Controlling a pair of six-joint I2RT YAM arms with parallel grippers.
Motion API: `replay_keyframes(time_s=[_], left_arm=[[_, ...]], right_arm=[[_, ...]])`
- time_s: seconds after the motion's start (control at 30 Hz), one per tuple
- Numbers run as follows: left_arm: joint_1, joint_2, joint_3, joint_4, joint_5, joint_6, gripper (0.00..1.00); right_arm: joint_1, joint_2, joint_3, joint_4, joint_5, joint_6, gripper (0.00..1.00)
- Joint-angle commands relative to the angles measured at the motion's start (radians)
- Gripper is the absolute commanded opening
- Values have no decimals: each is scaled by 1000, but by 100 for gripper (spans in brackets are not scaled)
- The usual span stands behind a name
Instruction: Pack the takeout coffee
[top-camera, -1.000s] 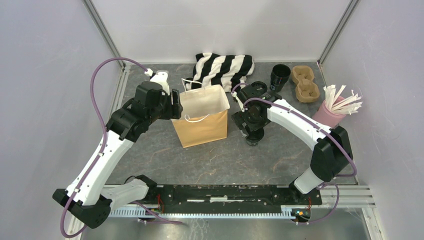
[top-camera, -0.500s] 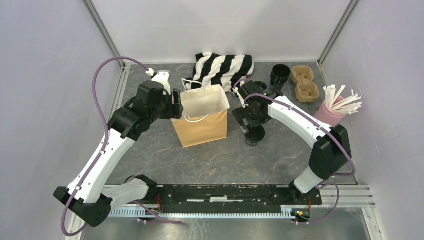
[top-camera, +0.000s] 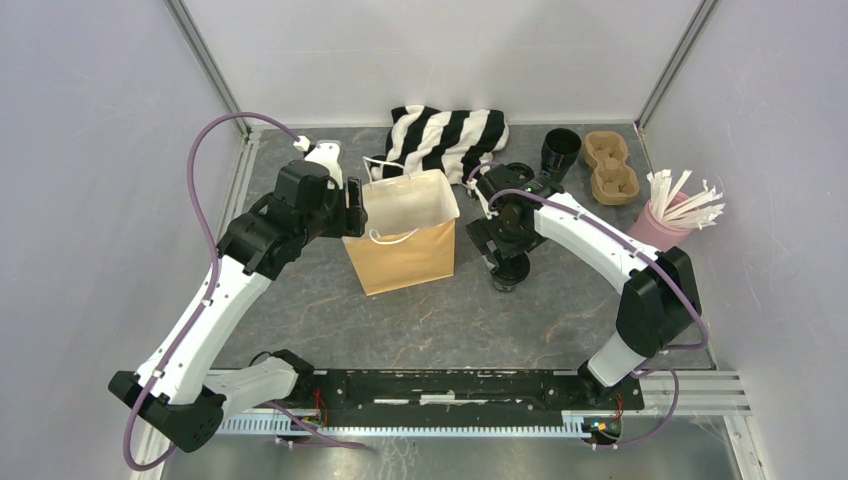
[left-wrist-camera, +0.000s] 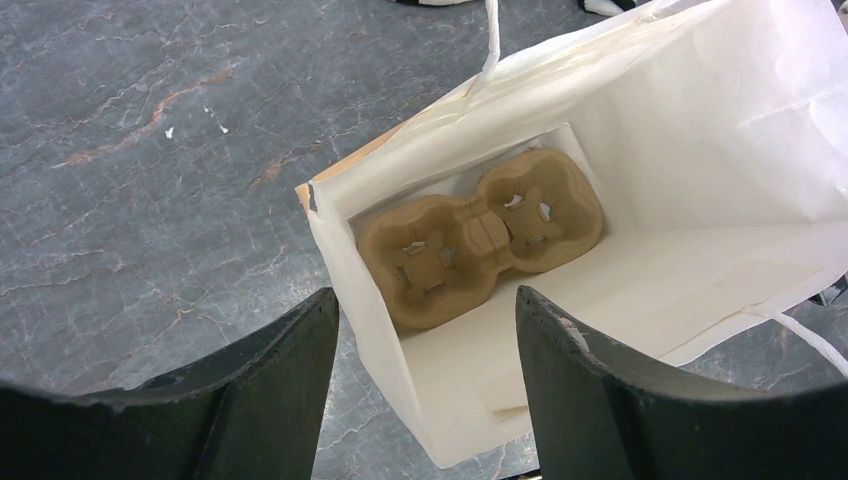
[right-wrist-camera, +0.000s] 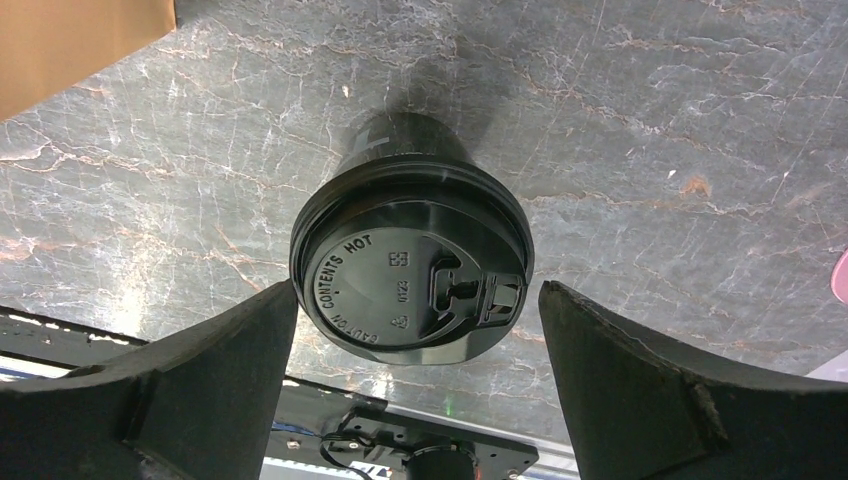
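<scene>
The takeout coffee (right-wrist-camera: 412, 265) stands upright on the grey stone-patterned tabletop (top-camera: 420, 320), outside the brown paper bag (top-camera: 405, 245) and a little to its right, with its black lid on and the "HOT" lettering readable from above. The right gripper (right-wrist-camera: 415, 300) hangs directly over it with its 2 fingers spread as wide as they go, 1 on each side of the lid. They hold nothing, and a small gap shows between the right finger and the lid's rim. The left gripper (left-wrist-camera: 425, 295) is at the bag's left rim, jaws partly open and empty. 1 finger is outside the bag and the other over its white interior, so the paper wall runs between them without being pinched. The bag stands upright with its mouth open, and a 2-cup pulp carrier (left-wrist-camera: 480, 235) lies flat on its bottom. Behind the bag lies a black-and-white striped cloth (top-camera: 450, 135). To the right of the cloth are a lidless black cup (top-camera: 561, 150) and a second pulp carrier (top-camera: 611, 167), with a pink cup of white stirrers (top-camera: 660, 225) further right, near the wall.
</scene>
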Motion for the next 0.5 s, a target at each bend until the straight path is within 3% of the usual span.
replay_keyframes(time_s=[0.0,0.47], left_arm=[[3,1,39,26,10,50,72],[3,-2,37,26,4,53,72]], right_arm=[[-5,5,-5,6,-7,17,96],[-5,21,6,0,-1,9,94]])
